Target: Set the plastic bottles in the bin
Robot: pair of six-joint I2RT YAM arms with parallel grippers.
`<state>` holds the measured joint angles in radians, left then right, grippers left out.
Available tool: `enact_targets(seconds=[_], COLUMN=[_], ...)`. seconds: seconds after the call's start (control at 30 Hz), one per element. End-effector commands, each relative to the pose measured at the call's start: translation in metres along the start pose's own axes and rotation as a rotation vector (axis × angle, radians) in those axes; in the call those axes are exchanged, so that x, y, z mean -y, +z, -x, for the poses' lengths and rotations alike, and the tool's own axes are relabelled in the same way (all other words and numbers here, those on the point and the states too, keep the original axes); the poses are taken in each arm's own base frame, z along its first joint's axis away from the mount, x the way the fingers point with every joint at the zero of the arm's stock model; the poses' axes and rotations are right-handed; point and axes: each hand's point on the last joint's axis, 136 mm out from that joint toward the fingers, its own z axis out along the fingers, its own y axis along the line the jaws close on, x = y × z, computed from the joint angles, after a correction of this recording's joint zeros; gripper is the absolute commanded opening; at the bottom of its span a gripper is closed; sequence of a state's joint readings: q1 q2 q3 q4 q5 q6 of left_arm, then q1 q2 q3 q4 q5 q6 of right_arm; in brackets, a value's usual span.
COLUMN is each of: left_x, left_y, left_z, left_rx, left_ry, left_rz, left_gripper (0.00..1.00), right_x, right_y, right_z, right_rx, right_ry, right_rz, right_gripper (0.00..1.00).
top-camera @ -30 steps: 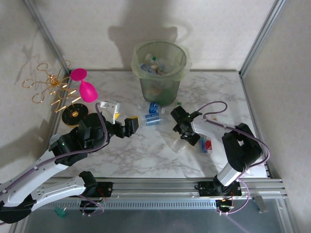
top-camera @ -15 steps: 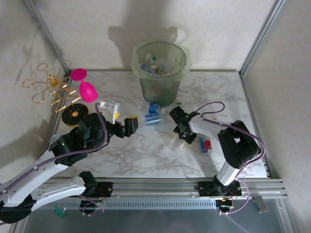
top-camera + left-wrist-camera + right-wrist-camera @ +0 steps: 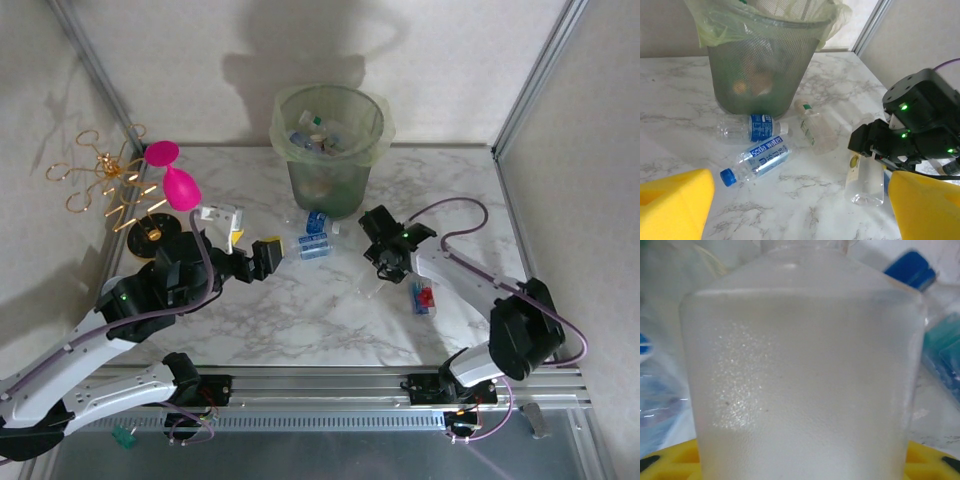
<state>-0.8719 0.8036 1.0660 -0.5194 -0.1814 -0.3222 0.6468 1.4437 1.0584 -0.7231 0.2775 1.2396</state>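
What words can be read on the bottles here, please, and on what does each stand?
"Soda water", as far as legible: on the blue-capped, blue-labelled clear plastic bottle.
Too small to read: labels on the other blue-labelled clear bottle, the green-printed clear bottle and the frosted clear bottle in the right claw.
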Motion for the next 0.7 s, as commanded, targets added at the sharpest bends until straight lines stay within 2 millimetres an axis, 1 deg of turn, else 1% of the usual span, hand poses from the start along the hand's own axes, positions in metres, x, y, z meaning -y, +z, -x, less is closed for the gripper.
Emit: enact_targets(seconds=[0.0,0.13,0.17,0.2,0.23,0.3,0.33,0.37,0.47,0.5,0.6,0.67], left_x=[-0.001,-0.002,-0.003,-0.004,-0.005,-0.009,-0.014,-0.023,-0.061,-0.067,-0.072,-0.066], left_y=[-0.014,-0.014,-0.014,-0.015,-0.015,-0.016,-0.016,-0.016,-0.023,-0.025,-0.025,-0.015], left_z=[0.020,0.026,0.027,0.030,0.032,0.036,0.038,0.039,0.040,0.039,0.034,0.024], left_rx=[0.055,0.066,0.072,0.082,0.091,0.110,0.121,0.135,0.201,0.216,0.249,0.235], left_ry=[-0.034,-0.044,-0.049,-0.058,-0.067,-0.089,-0.099,-0.112,-0.176,-0.196,-0.274,-0.275], left_rz=[0.004,0.019,0.029,0.036,0.042,0.069,0.096,0.147,0.362,0.393,0.394,0.342], left_gripper=[0.90,0.89,0.89,0.89,0.89,0.89,0.89,0.89,0.90,0.90,0.92,0.92], right_x=[-0.029,-0.074,-0.087,-0.096,-0.105,-0.122,-0.129,-0.137,-0.163,-0.171,-0.194,-0.209], right_y=[-0.046,-0.100,-0.119,-0.134,-0.153,-0.184,-0.196,-0.207,-0.233,-0.241,-0.255,-0.256], right_z=[0.031,0.056,0.061,0.066,0.073,0.086,0.092,0.101,0.124,0.133,0.157,0.170], right_rx=[0.120,0.244,0.283,0.320,0.366,0.446,0.477,0.503,0.557,0.588,0.655,0.679], right_ry=[-0.086,-0.233,-0.278,-0.310,-0.344,-0.392,-0.410,-0.418,-0.437,-0.440,-0.441,-0.447], right_rz=[0.132,0.388,0.465,0.522,0.580,0.657,0.677,0.692,0.738,0.748,0.761,0.768], right_gripper=[0.52,0.50,0.50,0.50,0.50,0.48,0.47,0.46,0.44,0.44,0.44,0.43])
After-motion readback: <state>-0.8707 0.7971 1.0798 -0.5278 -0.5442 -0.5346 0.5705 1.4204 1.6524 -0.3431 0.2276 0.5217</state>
